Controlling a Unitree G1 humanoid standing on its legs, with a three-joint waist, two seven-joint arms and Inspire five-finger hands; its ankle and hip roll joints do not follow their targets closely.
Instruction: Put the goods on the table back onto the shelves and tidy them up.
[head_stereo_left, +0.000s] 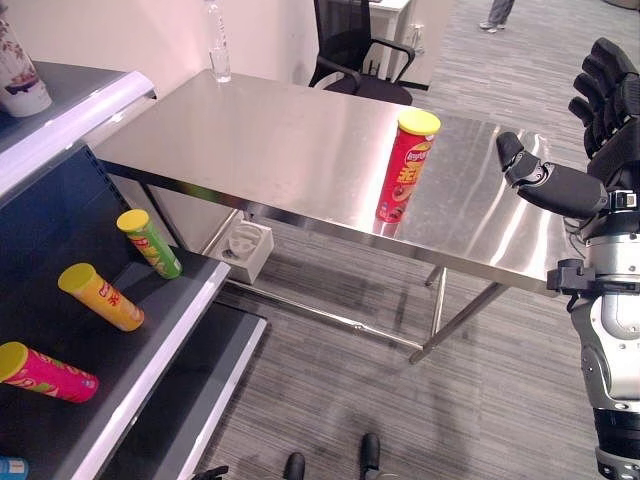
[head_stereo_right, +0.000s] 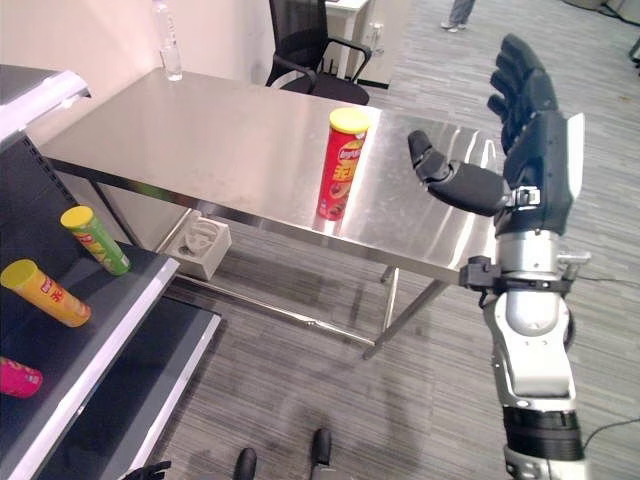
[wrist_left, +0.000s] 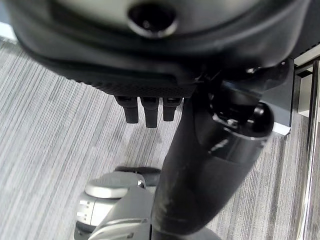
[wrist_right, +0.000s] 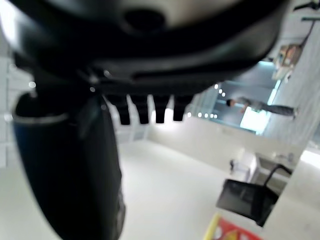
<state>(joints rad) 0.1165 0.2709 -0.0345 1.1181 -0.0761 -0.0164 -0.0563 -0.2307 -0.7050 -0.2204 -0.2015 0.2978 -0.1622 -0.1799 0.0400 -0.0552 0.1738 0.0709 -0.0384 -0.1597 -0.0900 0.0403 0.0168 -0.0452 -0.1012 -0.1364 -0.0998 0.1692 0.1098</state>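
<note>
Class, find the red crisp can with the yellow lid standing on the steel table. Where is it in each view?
Left eye view: red can upright, right of centre, near the table's front edge.
Right eye view: centre, left of the open right robot hand.
Right wrist view: a yellow and red corner at the bottom edge, probably it.
Shared landmark: black chair.

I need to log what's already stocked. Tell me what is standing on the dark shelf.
On the dark shelf stand three yellow-lidded cans upright: a green can, a yellow can and a pink can. The shelf's back part is cut off by the picture's edge, so more may stand there.
</note>
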